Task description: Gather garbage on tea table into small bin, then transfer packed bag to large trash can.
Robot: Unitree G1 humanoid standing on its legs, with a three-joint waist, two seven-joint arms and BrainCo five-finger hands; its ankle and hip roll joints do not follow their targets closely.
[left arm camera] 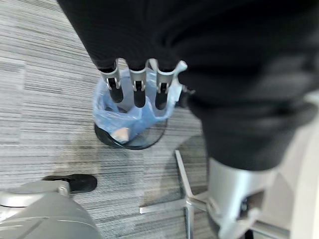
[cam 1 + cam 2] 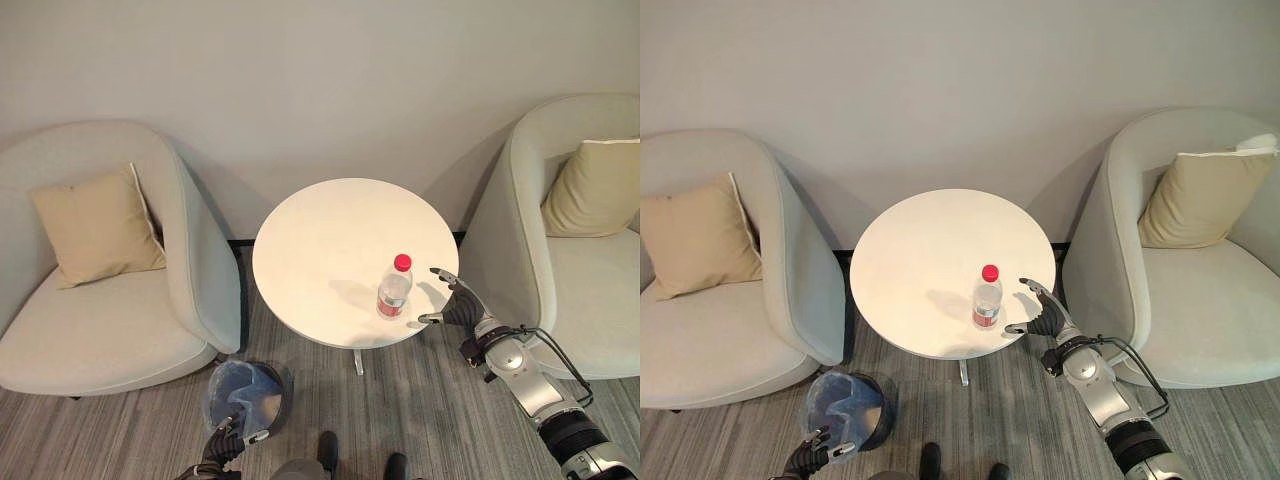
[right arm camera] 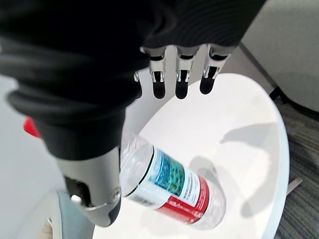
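on the round tea table, near its front right edge, a clear plastic bottle with a red cap stands upright. the right hand sits just beside it, fingers and thumb spread apart, not yet closed on anything. to grasp well, it should likely wrap the bottle's middle squarely, so the bottle does not tip. the left hand hangs low with fingers relaxed above the small bin lined with a blue bag on the floor.
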